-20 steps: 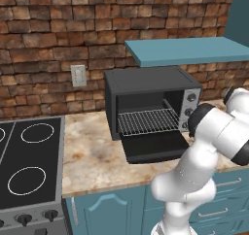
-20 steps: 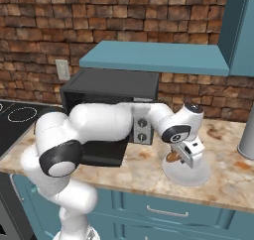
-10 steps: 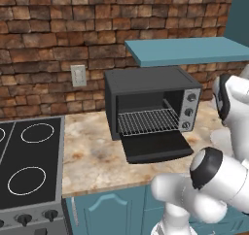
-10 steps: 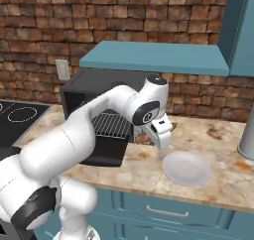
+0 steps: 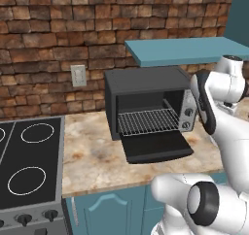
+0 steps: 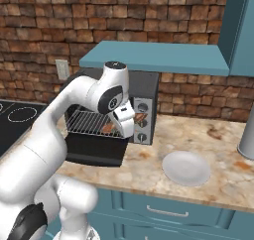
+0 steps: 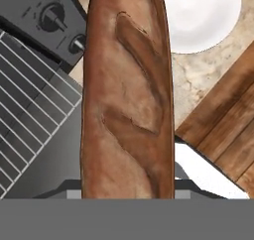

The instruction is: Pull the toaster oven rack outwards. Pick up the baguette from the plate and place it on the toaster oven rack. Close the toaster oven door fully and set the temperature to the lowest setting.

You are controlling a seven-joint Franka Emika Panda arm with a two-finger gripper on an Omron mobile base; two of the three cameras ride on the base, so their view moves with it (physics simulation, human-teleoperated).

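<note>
The dark grey toaster oven (image 5: 146,86) stands on the counter with its door (image 5: 155,145) dropped open and the wire rack (image 5: 148,121) drawn forward over it. In the right base view my gripper (image 6: 126,123) hangs in front of the oven's right side (image 6: 149,85), just above the rack (image 6: 87,122), shut on the reddish-brown baguette (image 6: 142,118). The hand view looks down the baguette (image 7: 129,100), with the rack (image 7: 30,110) to its left, the knobs (image 7: 52,18) at upper left and the bare white plate (image 7: 203,16) at upper right. The plate (image 6: 187,167) sits right of the oven.
A black stovetop (image 5: 29,166) lies left of the oven. A teal shelf (image 5: 189,49) overhangs the oven's top. A silver cylinder (image 6: 247,135) stands at the counter's far right. The open door (image 6: 94,150) reaches toward the counter's front edge.
The arm has swung left from over the plate to the oven's front, carrying the baguette with it. The plate is left bare.
</note>
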